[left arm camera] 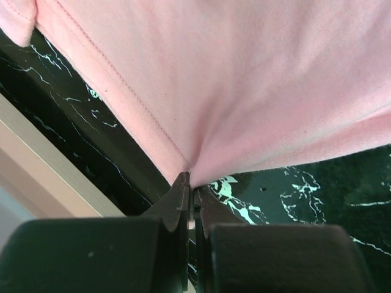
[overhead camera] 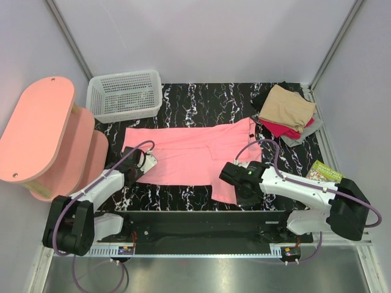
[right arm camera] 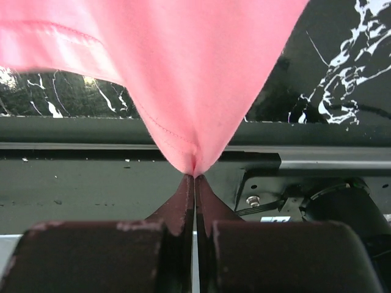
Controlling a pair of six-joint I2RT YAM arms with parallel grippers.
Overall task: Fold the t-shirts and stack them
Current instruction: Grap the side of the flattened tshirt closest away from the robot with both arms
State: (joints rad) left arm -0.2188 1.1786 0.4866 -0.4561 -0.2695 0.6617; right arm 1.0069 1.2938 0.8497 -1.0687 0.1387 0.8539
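While the pink t-shirt (overhead camera: 183,152) lies spread crosswise over the middle of the black marbled table (overhead camera: 201,101), both claws are clenched on its near side. The left gripper (left arm camera: 190,182) has its two dark fingertips pressed together on the cloth close to a stitched hem, and the fabric puckers into a point where they bite; from above, this grip sits at the shirt's near left corner, with the left arm reaching in from the lower left. The right gripper (right arm camera: 194,178) likewise has its tips squeezed tight on a fold of pink cloth, which is drawn into a narrow peak at the pinch, a line of stitching running down one side of it. Behind that peak the table's near edge and the dark rail below it show. From above, this second grip is on the shirt's near right part, beside a flap that trails toward the near edge. At the far right corner sits a pile of folded shirts: the tan shirt (overhead camera: 287,107) on top, the red shirt (overhead camera: 280,129) under it, the grey shirt (overhead camera: 294,140) at the bottom and a sliver of the black shirt (overhead camera: 264,97) at the back. The pink t-shirt's right end comes close to this pile. A white basket (overhead camera: 125,94) stands at the far left of the table, a pink stool (overhead camera: 36,128) beside the table on the left, and a green book (overhead camera: 324,173) near the right arm.
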